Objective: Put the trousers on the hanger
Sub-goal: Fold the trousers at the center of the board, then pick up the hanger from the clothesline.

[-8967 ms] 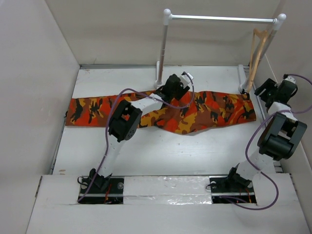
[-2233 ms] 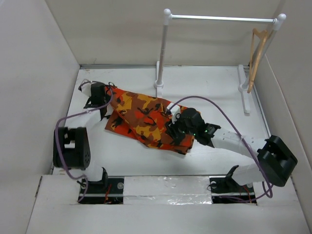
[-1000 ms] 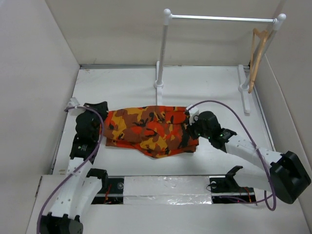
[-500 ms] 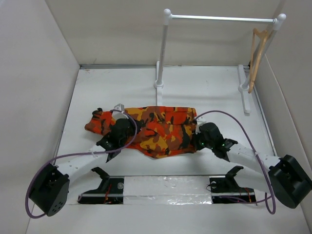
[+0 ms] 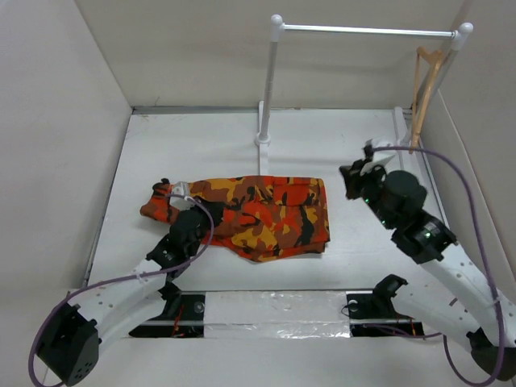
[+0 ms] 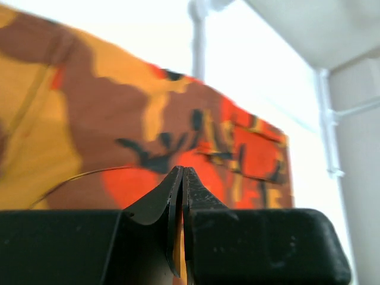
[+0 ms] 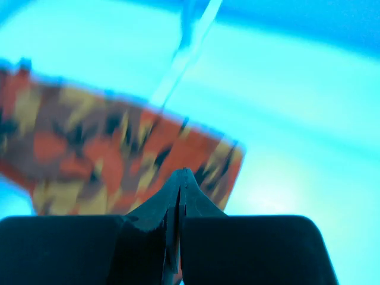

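Both claws are pressed together: the left claw lies low at the left end of the trousers; the right claw, empty, hangs clear to their right, the hanger beyond it on the rail.

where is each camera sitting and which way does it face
Top external: fixed above and behind the arm bases, looking down on the table, trousers, white rail and hanger; both arms show.
Left wrist: low at the trousers' left end, facing across them toward the white rail; its shut left gripper shows.
Right wrist: right of the trousers, facing them and the rail; blurred, blue-tinted; its shut right gripper shows.
Shared: all three views hold the trousers and the rail.
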### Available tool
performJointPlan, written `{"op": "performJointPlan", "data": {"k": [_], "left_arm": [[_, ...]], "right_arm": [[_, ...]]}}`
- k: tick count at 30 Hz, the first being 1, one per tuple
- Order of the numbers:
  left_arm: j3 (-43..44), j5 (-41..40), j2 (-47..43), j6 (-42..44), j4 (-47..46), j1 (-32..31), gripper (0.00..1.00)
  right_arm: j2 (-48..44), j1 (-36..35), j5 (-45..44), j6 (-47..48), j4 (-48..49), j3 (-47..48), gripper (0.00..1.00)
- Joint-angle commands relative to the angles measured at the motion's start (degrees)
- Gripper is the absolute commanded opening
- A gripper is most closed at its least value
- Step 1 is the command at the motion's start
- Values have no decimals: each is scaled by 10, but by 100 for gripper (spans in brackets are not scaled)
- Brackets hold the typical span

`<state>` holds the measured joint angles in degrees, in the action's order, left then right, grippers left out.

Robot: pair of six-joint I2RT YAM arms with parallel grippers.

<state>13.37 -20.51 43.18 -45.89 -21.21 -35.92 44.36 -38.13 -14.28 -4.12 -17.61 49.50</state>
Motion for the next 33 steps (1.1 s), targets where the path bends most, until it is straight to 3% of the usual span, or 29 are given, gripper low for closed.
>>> {"op": "performJointPlan", "data": {"k": [1,3,5,7,8,9,10,12,13,18,22,25,33], "left_arm": [[37,70,15,9,-62,0,0],[35,92,16,11,-76,-6,0],[31,106,12,30,-103,-24,0],[26,111,2,44,-117,-31,0],[24,127,1,51,-137,-36,0],[17,150,-1,64,-160,-36,4],[13,150,1,67,-161,-36,4],[5,182,17,81,-205,-52,12],[4,188,27,85,-215,-57,14],[31,188,94,126,-234,-106,17],[60,170,131,158,-233,-137,21],[65,176,147,165,-236,-144,22],[68,176,164,170,-239,-144,24]], "right_arm": [[16,61,-131,112,-5,118,0],[42,83,-147,133,-9,173,0],[92,164,-161,149,-12,243,0],[131,258,-152,153,-23,297,8],[167,290,-139,149,-25,311,16],[182,344,-105,141,-22,329,35],[194,344,-87,139,-22,329,45],[216,410,-38,133,3,341,67],[226,432,-14,130,8,348,72],[301,519,96,125,-27,402,74],[336,531,112,125,-20,386,71],[356,536,133,118,-1,366,60],[394,541,173,112,43,344,60]]}}
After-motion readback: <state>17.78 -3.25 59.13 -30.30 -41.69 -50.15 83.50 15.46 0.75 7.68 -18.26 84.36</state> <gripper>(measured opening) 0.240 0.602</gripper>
